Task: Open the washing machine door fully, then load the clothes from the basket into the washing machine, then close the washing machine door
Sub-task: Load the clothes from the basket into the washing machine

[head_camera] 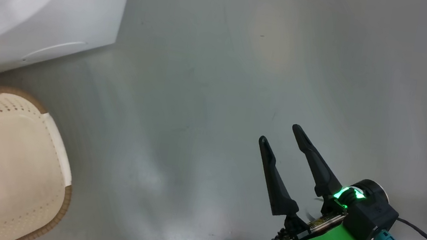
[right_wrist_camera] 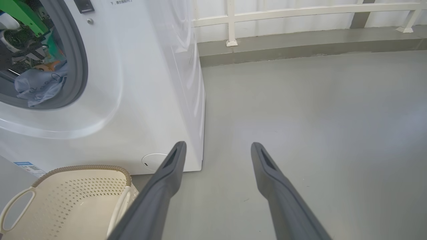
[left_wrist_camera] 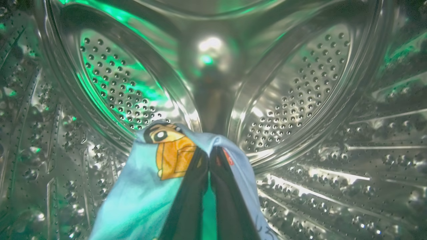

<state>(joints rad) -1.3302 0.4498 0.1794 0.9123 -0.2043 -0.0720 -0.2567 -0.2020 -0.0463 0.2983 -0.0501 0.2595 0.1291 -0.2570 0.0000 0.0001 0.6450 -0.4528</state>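
left tool (left_wrist_camera: 209,150) was clamped on the clothes (left_wrist_camera: 140,193), draped over its tips inside the washing machine (left_wrist_camera: 367,156), rear wall (left_wrist_camera: 300,83) straight ahead; right tool (head_camera: 278,133) hung empty outside, fingers apart, farther off

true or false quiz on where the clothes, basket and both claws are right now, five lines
1. The left claw is shut on the clothes inside the drum. True.
2. The right claw grips the basket. False: it is open above the floor and holds nothing.
3. The basket has clothes in it. False: the part of its inside that shows is bare.
4. The basket stands on the floor beside the washer. True.
5. The washer's mouth is closed. False: it is open, and the left claw reaches in through it.
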